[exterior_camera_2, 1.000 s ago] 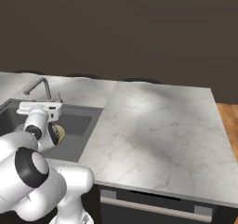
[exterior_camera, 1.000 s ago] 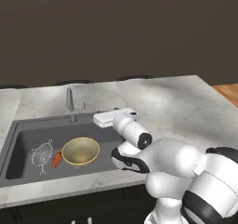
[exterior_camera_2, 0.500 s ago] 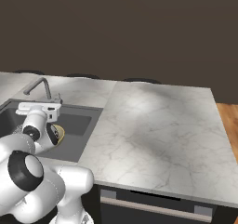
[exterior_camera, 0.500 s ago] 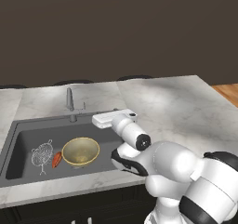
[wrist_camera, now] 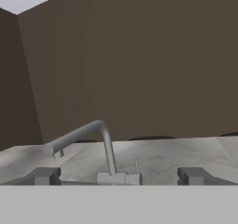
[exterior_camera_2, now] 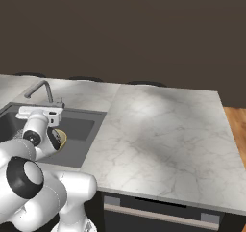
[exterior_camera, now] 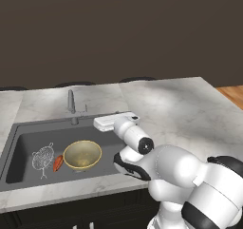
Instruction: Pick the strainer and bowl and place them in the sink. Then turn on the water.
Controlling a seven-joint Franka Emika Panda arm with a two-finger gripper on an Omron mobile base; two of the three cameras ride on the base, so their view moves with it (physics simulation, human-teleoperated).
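**Facing the faucet, strainer and bowl lying in the sink**

Looking along the hand view: the tool (wrist_camera: 119,176) has its two dark fingertips (wrist_camera: 44,175) set wide apart at the bottom of the frame, nothing between them. In the gap, centre frame, stands the grey metal faucet (wrist_camera: 104,146) with a curved spout that arcs toward the left of the frame. Its base block and a thin upright lever (wrist_camera: 136,165) sit just right of the stem. Behind it, white marble counter (wrist_camera: 186,151) and a dark brown wall.

Left base view: the large rectangular dark grey sink (exterior_camera: 28,138) occupies the lower left of the frame, set into the counter. Inside it:
- small round silver wire-mesh strainer (exterior_camera: 42,156) with thin wire loop handle, at the left of the basin, lying on the floor of the sink;
- small orange-red object (exterior_camera: 58,162) just beside the strainer, between it and the bowl;
- round shallow pale yellow-tan bowl (exterior_camera: 82,154) with darker olive inside, upright, near the middle of the basin, right of the orange-red object.

The white hand sits level over the right part of the basin, right of and above the bowl, pointed toward the faucet at the back rim.

Right base view: the sink (exterior_camera_2: 77,127) is at the left edge of the frame; the hand hangs over it, and an edge of the bowl (exterior_camera_2: 62,138) peeks out beside the wrist. Faucet (exterior_camera_2: 41,89) at upper left, behind the hand.
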